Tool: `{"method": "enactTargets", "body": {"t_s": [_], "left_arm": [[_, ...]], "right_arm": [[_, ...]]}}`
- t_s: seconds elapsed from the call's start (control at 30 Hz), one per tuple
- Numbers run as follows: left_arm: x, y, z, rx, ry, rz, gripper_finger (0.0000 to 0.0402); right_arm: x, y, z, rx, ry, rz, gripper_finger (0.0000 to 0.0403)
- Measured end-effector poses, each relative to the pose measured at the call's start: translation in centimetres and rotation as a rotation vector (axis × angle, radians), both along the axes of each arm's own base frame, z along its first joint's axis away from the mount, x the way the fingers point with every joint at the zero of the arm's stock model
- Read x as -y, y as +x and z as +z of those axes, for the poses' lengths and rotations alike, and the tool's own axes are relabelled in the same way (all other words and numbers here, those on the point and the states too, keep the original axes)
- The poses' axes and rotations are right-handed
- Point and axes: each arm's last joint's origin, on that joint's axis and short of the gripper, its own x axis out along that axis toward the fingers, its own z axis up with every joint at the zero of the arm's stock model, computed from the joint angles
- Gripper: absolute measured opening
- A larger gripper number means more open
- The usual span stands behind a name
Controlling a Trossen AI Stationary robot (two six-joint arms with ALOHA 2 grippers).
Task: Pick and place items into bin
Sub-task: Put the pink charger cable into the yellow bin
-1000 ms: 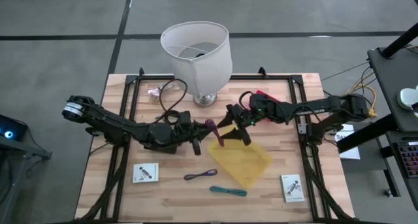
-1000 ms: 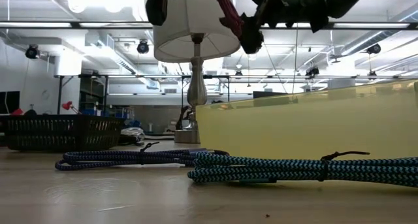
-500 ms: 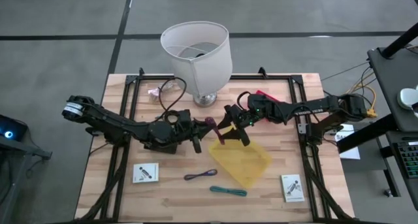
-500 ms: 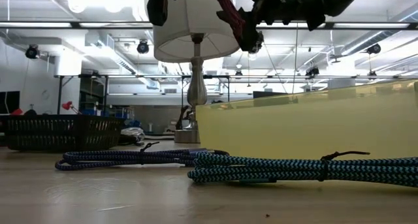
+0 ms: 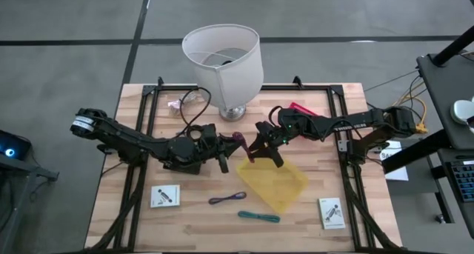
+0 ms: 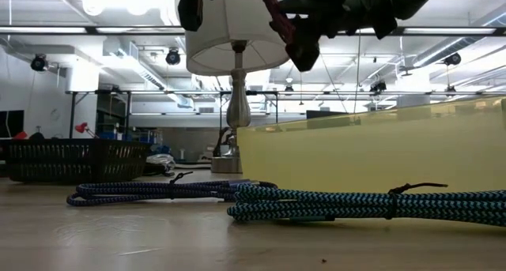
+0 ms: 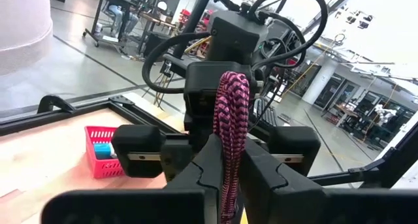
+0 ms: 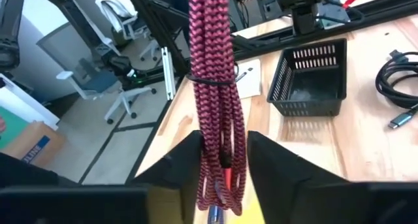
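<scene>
The maroon tie (image 5: 245, 144) is clamped by the left gripper (image 5: 231, 146), with the right gripper (image 5: 259, 149) closing on it, above the yellow bin (image 5: 272, 182) edge, crowded by the lampshade (image 5: 223, 58) behind.

A maroon tie (image 5: 248, 147) braided with a pink-and-dark zigzag hangs at frame centre, above a translucent yellow bin (image 5: 274, 183). On the pale wood worktop (image 5: 200, 217), lower centre, lie a purple tie (image 5: 227, 198) and a teal tie (image 5: 258, 216) flecked black. A white lampshade (image 5: 222, 55) stands upper centre, a small red basket (image 5: 302, 107) to its right.
</scene>
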Motion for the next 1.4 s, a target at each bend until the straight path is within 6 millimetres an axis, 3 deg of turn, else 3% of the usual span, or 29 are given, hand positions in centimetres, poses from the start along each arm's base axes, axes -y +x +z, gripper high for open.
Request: {"method": "enactTargets", "body": {"t_s": [0.13, 0.27, 0.53, 0.77, 1.07, 1.27, 1.4], "left_arm": [[0.0, 0.0, 0.0, 0.004, -0.002, 0.000, 0.0016], [0.0, 0.0, 0.0, 0.005, -0.007, 0.000, 0.0045], [0.0, 0.0, -0.1, -0.015, -0.001, -0.018, 0.0116], [0.1, -0.9, -0.1, -0.111, 0.026, -0.126, 0.0161], [-0.3, -3.2, 0.5, -0.253, 0.052, -0.189, 0.0171], [-0.4, -3.6, 0.6, -0.281, 0.127, -0.191, 0.0171], [-0.4, -3.5, 0.6, -0.284, 0.132, -0.194, 0.0171]], "right_arm": [[-0.1, 0.1, 0.3, 0.009, -0.003, 0.005, 0.0060], [-0.1, 0.1, 0.3, 0.006, -0.002, 0.005, 0.0024], [-0.1, -0.1, 0.2, -0.049, 0.054, -0.005, 0.0022], [-0.3, -1.2, -0.2, -0.200, 0.111, -0.025, 0.0022], [-0.4, -3.5, -0.8, -0.456, 0.183, -0.077, 0.0021], [-0.5, -5.5, -1.8, -0.708, 0.240, -0.171, 0.0020], [-0.7, -5.9, -2.1, -0.783, 0.274, -0.210, 0.0020]]}}
